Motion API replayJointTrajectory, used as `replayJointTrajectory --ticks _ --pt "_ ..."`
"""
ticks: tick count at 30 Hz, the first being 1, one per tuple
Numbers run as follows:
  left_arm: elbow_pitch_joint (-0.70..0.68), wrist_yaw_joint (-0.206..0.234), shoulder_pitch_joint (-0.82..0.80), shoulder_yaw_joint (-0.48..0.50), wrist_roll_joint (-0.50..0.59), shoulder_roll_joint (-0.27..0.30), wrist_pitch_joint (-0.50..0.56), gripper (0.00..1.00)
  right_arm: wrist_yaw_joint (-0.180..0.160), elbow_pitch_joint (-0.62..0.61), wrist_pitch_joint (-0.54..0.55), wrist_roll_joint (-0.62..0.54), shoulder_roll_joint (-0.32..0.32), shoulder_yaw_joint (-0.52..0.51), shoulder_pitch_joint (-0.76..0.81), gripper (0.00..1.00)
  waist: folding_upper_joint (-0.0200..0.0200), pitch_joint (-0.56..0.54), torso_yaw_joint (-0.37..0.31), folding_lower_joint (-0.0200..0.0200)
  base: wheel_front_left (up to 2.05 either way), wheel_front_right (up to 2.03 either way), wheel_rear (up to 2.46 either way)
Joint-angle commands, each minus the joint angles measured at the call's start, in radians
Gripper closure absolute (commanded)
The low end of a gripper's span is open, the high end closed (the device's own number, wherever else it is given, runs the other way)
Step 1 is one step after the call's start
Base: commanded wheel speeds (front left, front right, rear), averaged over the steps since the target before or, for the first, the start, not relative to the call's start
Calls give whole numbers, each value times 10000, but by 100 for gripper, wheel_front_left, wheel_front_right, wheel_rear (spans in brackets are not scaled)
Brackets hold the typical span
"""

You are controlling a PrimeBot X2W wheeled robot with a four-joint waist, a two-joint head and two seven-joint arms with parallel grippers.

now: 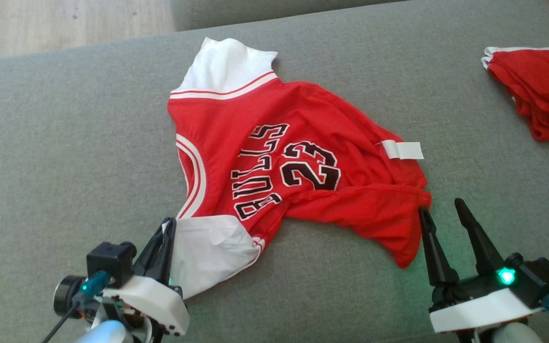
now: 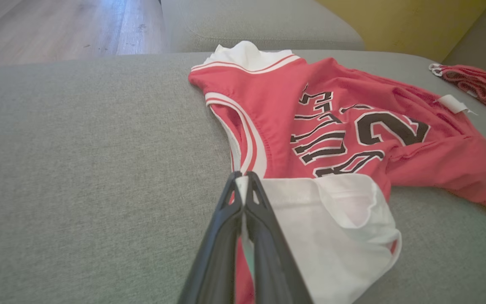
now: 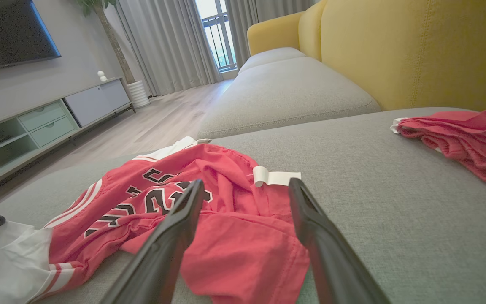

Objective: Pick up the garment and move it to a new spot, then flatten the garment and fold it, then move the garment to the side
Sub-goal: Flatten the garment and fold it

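Though rumpled, jersey edges amid broad grey cushion.

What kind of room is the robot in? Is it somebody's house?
Most likely a living room in a home. The red jersey lies on a grey sofa with a yellow backrest, and across the wooden floor there is a dark TV above a low cabinet, plus long curtains.

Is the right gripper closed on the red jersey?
No: the right gripper has its two fingers spread wide apart at the edge of the jersey.
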Motion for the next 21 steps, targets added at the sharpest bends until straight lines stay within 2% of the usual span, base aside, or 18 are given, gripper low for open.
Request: replayJointTrajectory --ticks 1,7,14,21 --pt "-459 123 -157 498 -27 381 -45 100 71 -254 -94 -5 -162 137 -230 0 0 -43 53 -1 0 0 0" --pt "-1114 331 -326 632 634 628 -739 100 71 -262 -94 -17 -173 102 -169 0 0 -148 265 -1 0 0 0" --pt "-1261 257 -346 520 957 617 -1146 100 71 -154 -94 -52 -226 110 -142 0 0 -156 411 -1 0 0 0" --pt "-1182 368 -422 684 1301 564 -1628 100 71 1042 -94 93 -258 -72 -12 0 0 -118 624 -1 0 0 0"
